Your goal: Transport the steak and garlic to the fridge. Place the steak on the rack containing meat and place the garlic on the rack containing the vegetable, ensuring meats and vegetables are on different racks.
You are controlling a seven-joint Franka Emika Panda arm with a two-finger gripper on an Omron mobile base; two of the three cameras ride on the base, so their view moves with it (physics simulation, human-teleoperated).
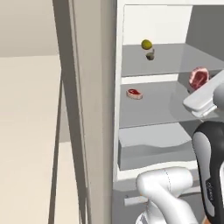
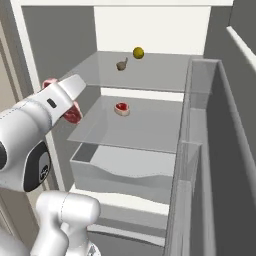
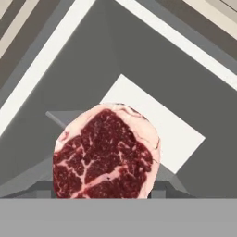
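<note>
We face the open fridge (image 2: 150, 30), its white interior holding two glass racks and a drawer below; a small piece of meat (image 2: 121, 108) lies on the lower rack (image 2: 145, 130), and a yellow round item (image 2: 138, 52) sits beside a small brown one (image 2: 121, 64) on the upper rack (image 2: 160, 72). The steak (image 3: 104, 152) sits gripped in our gripper (image 1: 202, 87), just at the hand's tip, raised at the fridge's open front near lower-rack level. It's a flat, dark red slab with white marbling and a pale pink fat rim.
</note>
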